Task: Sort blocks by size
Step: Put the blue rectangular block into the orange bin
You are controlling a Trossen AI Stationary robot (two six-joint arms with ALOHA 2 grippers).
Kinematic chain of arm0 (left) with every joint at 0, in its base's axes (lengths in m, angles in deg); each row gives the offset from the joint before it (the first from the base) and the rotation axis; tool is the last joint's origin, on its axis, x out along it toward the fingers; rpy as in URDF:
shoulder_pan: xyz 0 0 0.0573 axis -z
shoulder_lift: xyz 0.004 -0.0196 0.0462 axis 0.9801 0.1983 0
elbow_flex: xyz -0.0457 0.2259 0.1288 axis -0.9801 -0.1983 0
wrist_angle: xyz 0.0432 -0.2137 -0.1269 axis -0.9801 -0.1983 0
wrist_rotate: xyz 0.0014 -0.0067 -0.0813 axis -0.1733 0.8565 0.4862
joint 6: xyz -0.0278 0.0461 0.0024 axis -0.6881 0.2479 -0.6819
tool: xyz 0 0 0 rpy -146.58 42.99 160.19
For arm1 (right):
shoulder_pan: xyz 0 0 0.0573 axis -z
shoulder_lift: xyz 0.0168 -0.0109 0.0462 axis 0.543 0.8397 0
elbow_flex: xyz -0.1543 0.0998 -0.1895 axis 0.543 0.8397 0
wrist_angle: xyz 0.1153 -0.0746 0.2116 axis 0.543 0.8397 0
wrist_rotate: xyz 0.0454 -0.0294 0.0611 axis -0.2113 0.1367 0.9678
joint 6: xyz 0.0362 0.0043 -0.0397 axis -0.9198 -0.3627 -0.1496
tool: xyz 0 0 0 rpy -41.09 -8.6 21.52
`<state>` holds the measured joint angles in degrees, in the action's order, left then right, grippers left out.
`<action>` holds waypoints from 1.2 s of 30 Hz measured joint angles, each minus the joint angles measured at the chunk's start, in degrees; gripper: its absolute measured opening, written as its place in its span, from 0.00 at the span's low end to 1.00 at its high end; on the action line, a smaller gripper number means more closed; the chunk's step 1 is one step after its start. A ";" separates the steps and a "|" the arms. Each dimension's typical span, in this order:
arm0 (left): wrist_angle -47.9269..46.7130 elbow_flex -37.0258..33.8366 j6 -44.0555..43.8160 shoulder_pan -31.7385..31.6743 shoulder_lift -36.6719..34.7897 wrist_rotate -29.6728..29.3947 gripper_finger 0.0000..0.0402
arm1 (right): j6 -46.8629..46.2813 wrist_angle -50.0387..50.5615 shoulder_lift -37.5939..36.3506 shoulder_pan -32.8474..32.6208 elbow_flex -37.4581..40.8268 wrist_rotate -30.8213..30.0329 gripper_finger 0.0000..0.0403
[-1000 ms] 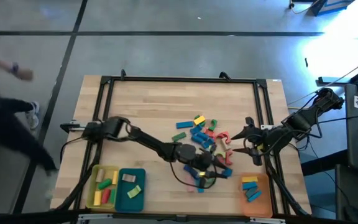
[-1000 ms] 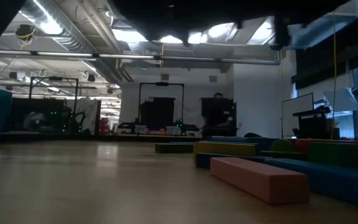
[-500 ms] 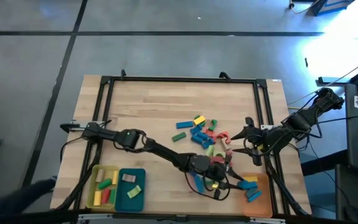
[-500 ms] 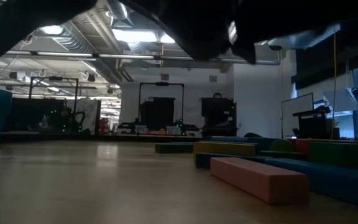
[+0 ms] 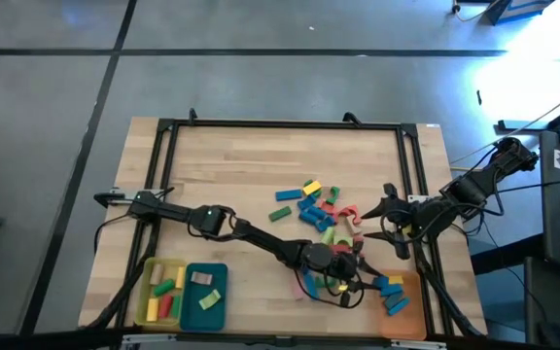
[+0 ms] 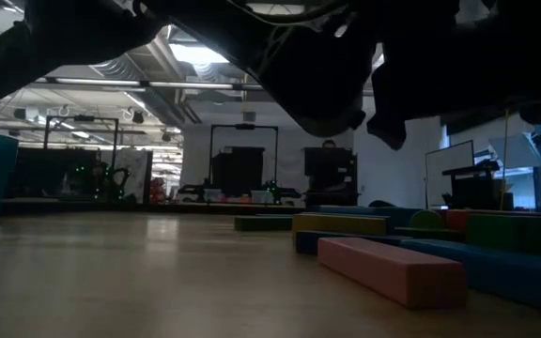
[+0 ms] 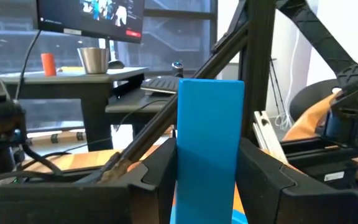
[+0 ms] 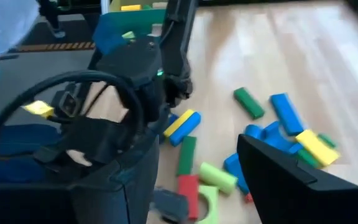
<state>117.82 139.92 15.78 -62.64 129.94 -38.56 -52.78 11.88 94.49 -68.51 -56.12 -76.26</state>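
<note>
High view: your left gripper (image 5: 353, 280) reaches across to just beside the orange tray (image 5: 403, 309); right gripper (image 5: 389, 219) waits by the table's right edge, fingers spread. Loose blocks (image 5: 311, 206) sit mid-table.

Left wrist view: fingers clamp a long blue block (image 7: 209, 148) upright, whose end the high view shows. Carry it fully over the tray w/ the other blue bars, then lower before release.

Low view: only dark arm overhead, pink bar (image 6: 389, 270) near.

Right wrist view: blocks (image 8: 277, 124) scattered.
</note>
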 joint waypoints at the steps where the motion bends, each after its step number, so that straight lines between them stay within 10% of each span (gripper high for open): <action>1: -0.20 0.00 -0.03 0.00 -0.02 0.02 0.31 | -0.43 0.03 0.00 0.01 0.00 1.32 0.55; 12: -1.96 -0.02 -8.96 -0.17 -0.54 1.35 0.31 | 0.01 0.68 0.27 -0.04 0.00 25.54 0.55; 27: -3.26 -0.02 -27.43 -5.78 -1.55 18.89 0.31 | 7.04 7.28 9.38 -0.56 0.00 33.28 0.55; 36: -2.34 -0.02 -27.57 -6.56 -1.55 19.50 0.31 | 7.32 7.50 9.40 -7.10 0.00 26.13 0.55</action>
<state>115.48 139.90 -11.79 -69.19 128.39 -19.07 -45.47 19.38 103.89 -75.61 -56.12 -50.13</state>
